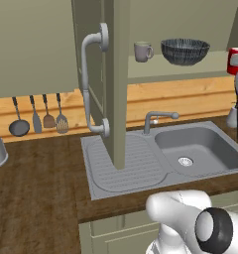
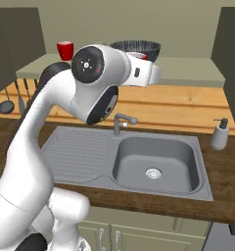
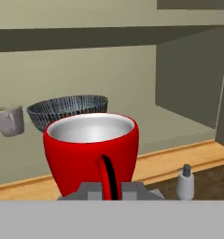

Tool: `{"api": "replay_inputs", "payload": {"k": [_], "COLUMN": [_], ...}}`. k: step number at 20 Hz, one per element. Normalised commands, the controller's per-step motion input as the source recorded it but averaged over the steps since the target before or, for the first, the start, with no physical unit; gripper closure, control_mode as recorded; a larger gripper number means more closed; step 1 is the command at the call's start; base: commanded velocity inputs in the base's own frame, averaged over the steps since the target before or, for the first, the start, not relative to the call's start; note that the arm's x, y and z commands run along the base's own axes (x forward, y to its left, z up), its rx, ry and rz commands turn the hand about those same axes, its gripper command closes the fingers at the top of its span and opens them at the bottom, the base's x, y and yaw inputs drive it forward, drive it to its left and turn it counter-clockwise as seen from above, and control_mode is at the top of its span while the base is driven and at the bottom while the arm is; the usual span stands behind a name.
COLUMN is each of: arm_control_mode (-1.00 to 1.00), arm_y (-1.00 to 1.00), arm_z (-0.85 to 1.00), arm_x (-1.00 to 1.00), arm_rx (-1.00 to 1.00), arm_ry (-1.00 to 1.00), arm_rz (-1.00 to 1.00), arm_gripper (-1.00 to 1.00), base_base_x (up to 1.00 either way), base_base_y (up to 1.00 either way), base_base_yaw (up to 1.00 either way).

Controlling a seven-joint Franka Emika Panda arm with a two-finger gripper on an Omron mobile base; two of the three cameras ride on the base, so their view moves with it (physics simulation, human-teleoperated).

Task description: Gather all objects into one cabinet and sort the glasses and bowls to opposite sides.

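Progress partway — grey mug (image 1: 143, 51) and bowl (image 1: 185, 51) on cabinet shelf (image 1: 175, 69) upper centre, gripper (image 3: 107, 189) fingers clamped on red mug (image 3: 90, 154) handle mid-frame — second red mug (image 2: 65, 50) upper left, sorting left.

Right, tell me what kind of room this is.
A kitchen, rendered rather than real: a steel sink with a tap set in a wooden counter, utensils hanging on the wall, a wall cabinet above.

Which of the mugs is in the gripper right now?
One red mug, pinched at its handle by the gripper. The grey mug and the other red mug stand free on the cabinet shelf.
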Motion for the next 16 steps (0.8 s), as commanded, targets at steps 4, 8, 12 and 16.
{"api": "replay_inputs", "payload": {"k": [4,8,12,16], "arm_control_mode": [-1.0,-1.0,-1.0,-1.0], "arm_y": [0.97,0.96,0.94,0.83], "arm_z": [0.07,0.05,0.04,0.01], "arm_x": [-0.54,-0.51,-0.4,-0.24], "arm_rx": [0.0,0.0,0.0,-0.02], "arm_ry": [0.0,0.0,-0.02,-0.01], "arm_rz": [0.05,0.08,0.11,0.16], "arm_gripper": [1.0,1.0,1.0,1.0], "base_base_x": [0.0,0.0,0.0,0.0], "base_base_y": [0.0,0.0,0.0,0.0], "base_base_yaw": [0.0,0.0,0.0,0.0]}}
